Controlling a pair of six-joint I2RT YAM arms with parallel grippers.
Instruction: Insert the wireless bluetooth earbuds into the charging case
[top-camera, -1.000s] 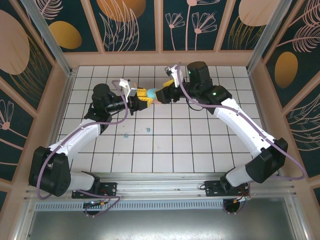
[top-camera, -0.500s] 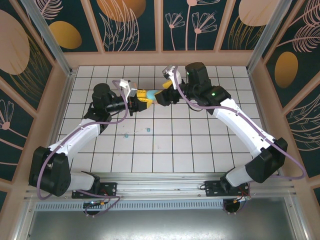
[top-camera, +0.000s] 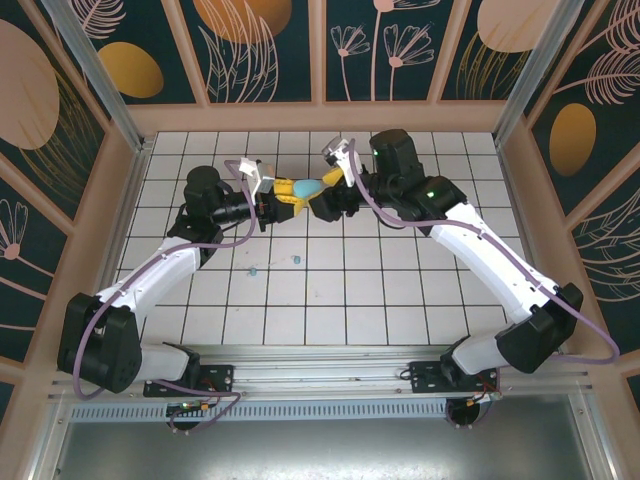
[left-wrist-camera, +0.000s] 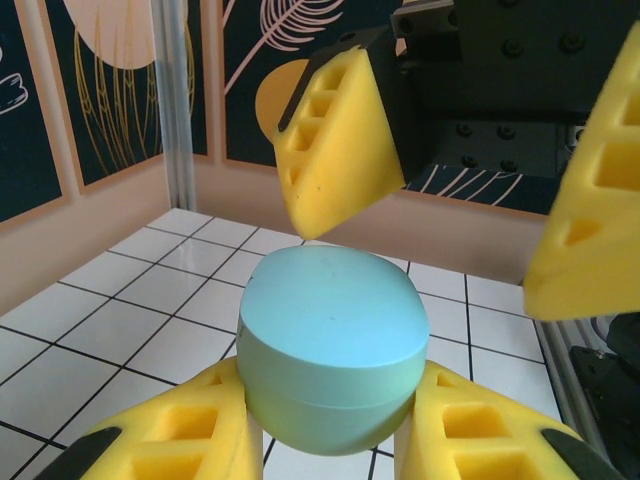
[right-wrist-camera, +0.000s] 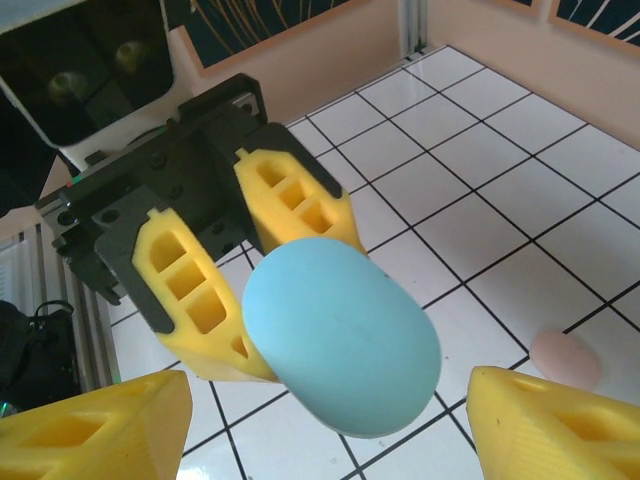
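**White-tiled table in a patterned booth: case clamped aloft, earbuds lying loose**

A white-tiled table (top-camera: 400, 290) sits inside wall panels (top-camera: 270, 50) of dark teal painted with peach leaves and flowers.

The left gripper (top-camera: 291, 194) has its jaws clenched on the charging case (top-camera: 306, 186). The case is a rounded teal-blue shell with its lid closed and a seam running around its middle. In the left wrist view, the left fingers (left-wrist-camera: 170, 435), of yellow foam, press its lower half from both sides and hold it clear of the tiles.

The right gripper (top-camera: 323, 191) meets it from 3 o'clock with its jaws released. In the right wrist view, the right fingers (right-wrist-camera: 560, 425) stand wide apart, one on each side of the case, and neither touches it. From the left wrist camera, one of them hangs just above the lid at 12 o'clock and the other is off at 3 o'clock.

Further out, two teal earbuds lie on the table at about 7 o'clock from the case in the top view. One teal earbud (top-camera: 296, 259) is nearer the case, and the second teal earbud (top-camera: 252, 269) lies near it at 8 o'clock. Both are well apart from the grippers. A pale pink spot shows on a tile at about 3 o'clock from the case in the right wrist view.

The left arm (top-camera: 160, 275) and right arm (top-camera: 480, 250) curve back to their bases at the table's 6 o'clock edge.
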